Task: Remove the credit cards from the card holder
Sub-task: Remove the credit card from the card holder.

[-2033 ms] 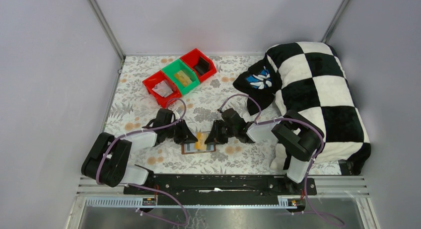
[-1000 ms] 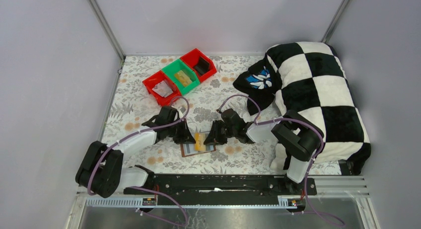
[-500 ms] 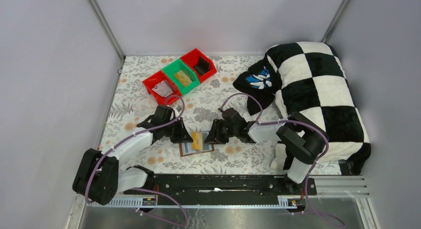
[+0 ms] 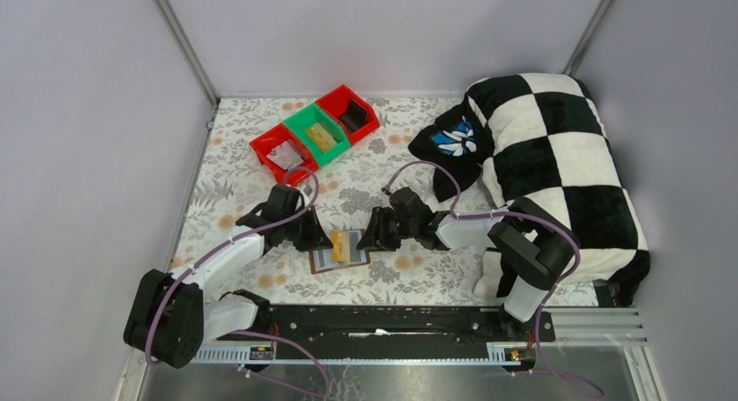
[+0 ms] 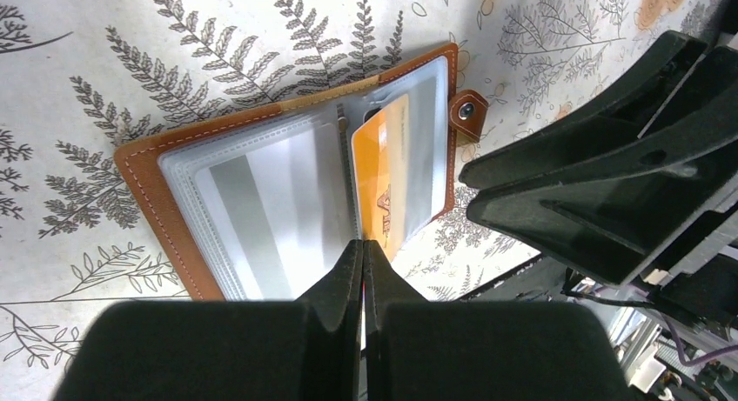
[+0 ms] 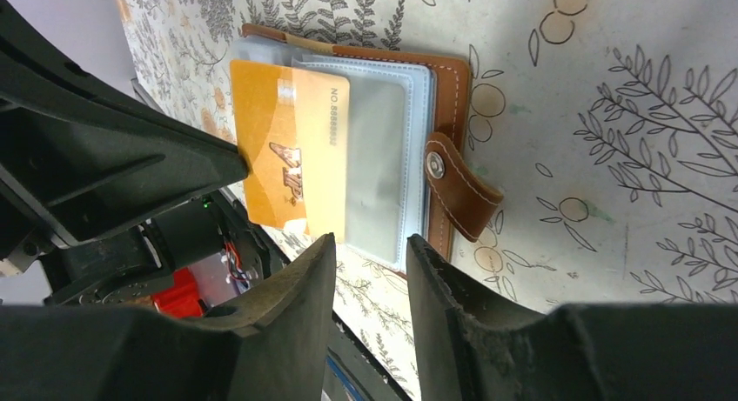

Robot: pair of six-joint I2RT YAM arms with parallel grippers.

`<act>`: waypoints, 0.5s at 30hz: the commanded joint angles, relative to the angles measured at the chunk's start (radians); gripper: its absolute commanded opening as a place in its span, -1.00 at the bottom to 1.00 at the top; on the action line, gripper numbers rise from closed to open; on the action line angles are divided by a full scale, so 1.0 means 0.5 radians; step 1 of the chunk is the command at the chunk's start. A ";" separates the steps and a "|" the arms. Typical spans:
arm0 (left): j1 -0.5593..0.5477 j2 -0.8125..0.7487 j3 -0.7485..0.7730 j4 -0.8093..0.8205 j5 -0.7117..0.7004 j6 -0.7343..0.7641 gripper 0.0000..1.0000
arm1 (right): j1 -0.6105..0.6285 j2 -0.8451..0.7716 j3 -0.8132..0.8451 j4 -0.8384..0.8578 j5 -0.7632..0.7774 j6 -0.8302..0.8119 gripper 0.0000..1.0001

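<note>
Orange card half out of the open wallet

Top: the wallet (image 4: 338, 262) lies open on the table (image 4: 261, 162) between both grippers.
Left wrist: the left gripper (image 5: 361, 249) is clenched on the edge of the orange card (image 5: 387, 170).
Right wrist: the right gripper (image 6: 370, 249) is released, empty, above the wallet's clasp (image 6: 457, 188) side.

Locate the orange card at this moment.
In the top view, the orange card lies centrally, partly out of a sleeve of the open card holder, between the shut left gripper and the right gripper.
</note>
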 commanded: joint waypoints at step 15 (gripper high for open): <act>0.013 0.018 -0.012 0.175 -0.057 -0.098 -1.00 | -0.001 0.366 0.440 -0.200 -0.065 -0.195 -0.22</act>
